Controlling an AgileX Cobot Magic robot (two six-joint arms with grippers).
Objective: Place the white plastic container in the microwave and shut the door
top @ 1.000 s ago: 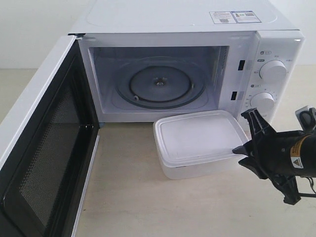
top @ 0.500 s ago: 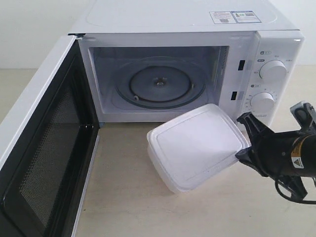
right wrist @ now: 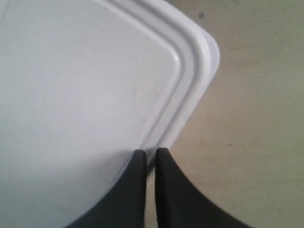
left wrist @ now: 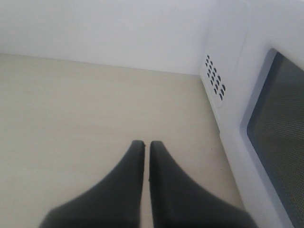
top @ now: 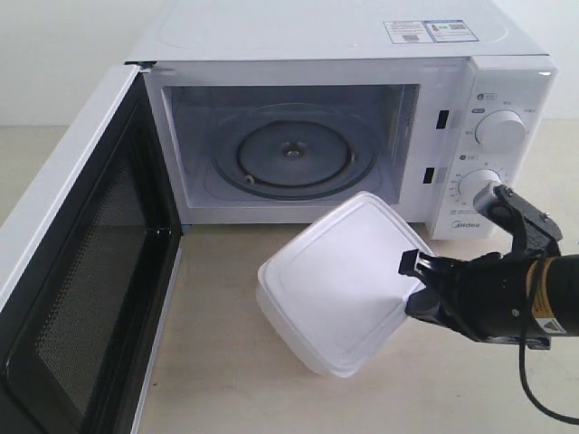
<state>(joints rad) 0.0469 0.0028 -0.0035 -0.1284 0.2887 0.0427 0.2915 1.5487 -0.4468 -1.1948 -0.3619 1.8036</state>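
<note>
I am watching the right hand [top: 414, 282] gripping the white plastic container [top: 335, 280] by its edge on the right of the exterior view. In the right wrist view its two fingers [right wrist: 135, 180] are pinching the raised rim of the lid, with only a sliver between them. The container is hanging tilted in front of the microwave [top: 317, 36], just outside the cavity and lower than its opening, with the lid facing up and forward (I cannot tell whether its low corner is touching the worktop [top: 226, 362]). The door [top: 81, 271] is standing wide open on the left, showing its black inner face, and the glass turntable [top: 291, 154] is showing inside. The left hand [left wrist: 146, 145] is hovering over the worktop beside the microwave's vented side wall, its fingers drawn almost together around a thin slit.
</note>
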